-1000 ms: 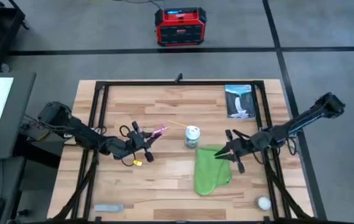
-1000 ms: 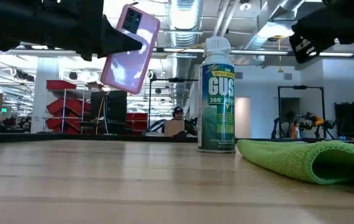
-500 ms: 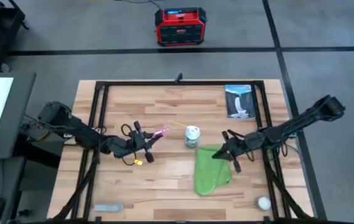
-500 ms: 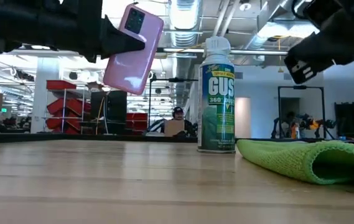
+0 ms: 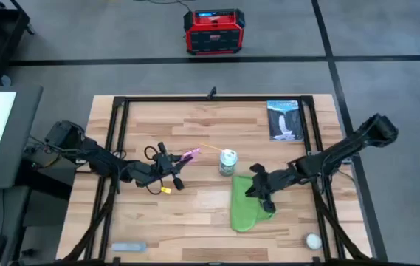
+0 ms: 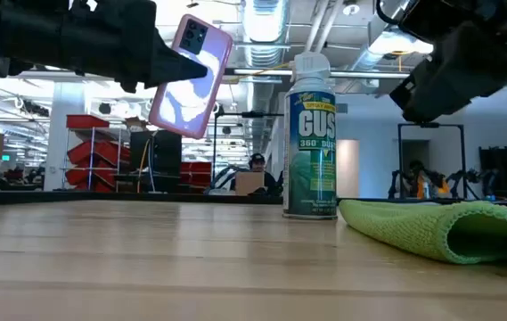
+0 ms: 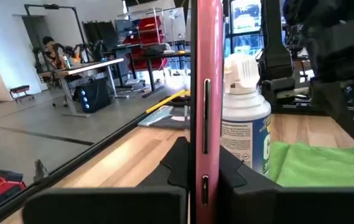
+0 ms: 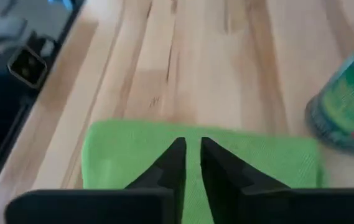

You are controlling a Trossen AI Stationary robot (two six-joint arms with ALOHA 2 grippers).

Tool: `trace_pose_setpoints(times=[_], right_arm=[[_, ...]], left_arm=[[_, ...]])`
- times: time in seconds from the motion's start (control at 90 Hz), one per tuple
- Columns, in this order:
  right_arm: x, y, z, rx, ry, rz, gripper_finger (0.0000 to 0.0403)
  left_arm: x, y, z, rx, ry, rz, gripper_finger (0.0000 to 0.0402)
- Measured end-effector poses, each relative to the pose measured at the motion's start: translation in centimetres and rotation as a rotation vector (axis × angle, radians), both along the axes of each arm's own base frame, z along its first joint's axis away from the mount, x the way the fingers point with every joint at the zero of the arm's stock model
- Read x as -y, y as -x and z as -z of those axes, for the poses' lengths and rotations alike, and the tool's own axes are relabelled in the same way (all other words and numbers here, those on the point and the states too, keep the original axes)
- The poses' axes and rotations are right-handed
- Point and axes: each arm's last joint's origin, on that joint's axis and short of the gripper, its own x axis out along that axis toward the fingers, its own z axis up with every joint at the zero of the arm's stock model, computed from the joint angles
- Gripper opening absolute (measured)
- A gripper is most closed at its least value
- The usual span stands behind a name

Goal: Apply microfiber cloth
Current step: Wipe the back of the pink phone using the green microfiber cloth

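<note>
Bright green against pale butcher-block wood, the microfiber cloth (image 5: 250,202) lies folded on the surface (image 5: 195,229), just beside an upright spray can (image 5: 228,162) and toward the right arm's side. The right tool (image 5: 256,186) hovers over the cloth's upper end; its wrist view shows the two dark fingers (image 8: 172,163) drawn close with only a slim gap, pointing down at the green fabric and gripping nothing. In the low view the tool hangs clear above the cloth, so no pickup has happened yet, and the narrow finger gap suggests a pinch into the soft top fold is being lined up.

The left tool (image 5: 174,164) is raised off the surface on the far side of the can, pinching a pink phone (image 6: 192,76) by its long edge. The phone is tilted in the air with its broad sides free, apparently presented that way so the cloth can be brought to it for wiping.

Away from the work, a booklet (image 5: 283,120) lies near the back right corner and a small white ball (image 5: 312,240) sits near the front right.
</note>
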Motion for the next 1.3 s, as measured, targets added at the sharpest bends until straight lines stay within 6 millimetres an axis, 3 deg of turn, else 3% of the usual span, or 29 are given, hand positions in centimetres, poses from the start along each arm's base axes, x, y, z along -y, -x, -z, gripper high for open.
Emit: trace_pose_setpoints(times=[0.433, 0.733, 0.9, 1.178, 1.3], right_arm=[[-2.4, -0.5, 2.8, -0.182, -0.013, 0.016, 0.0161], [-1.9, -1.0, 3.7, -0.22, -0.022, 0.068, 0.0225], [-1.4, -1.2, 4.2, -0.24, -0.006, 0.095, 0.0231], [-0.7, -2.6, 7.2, -0.279, 0.056, 0.169, 0.023], [-0.4, -3.2, 7.8, -0.246, 0.06, 0.214, 0.0202]], left_arm=[[0.0, 0.0, 0.1, -0.006, 0.004, 0.0, 0.0], [-0.1, 0.0, 0.1, -0.006, 0.004, -0.002, 0.0], [-0.1, 0.0, 0.2, -0.013, 0.002, -0.003, 0.0], [-0.1, 0.0, 0.3, -0.021, 0.013, -0.003, 0.0], [-0.1, 0.0, 0.3, -0.021, 0.014, -0.003, 0.0001]])
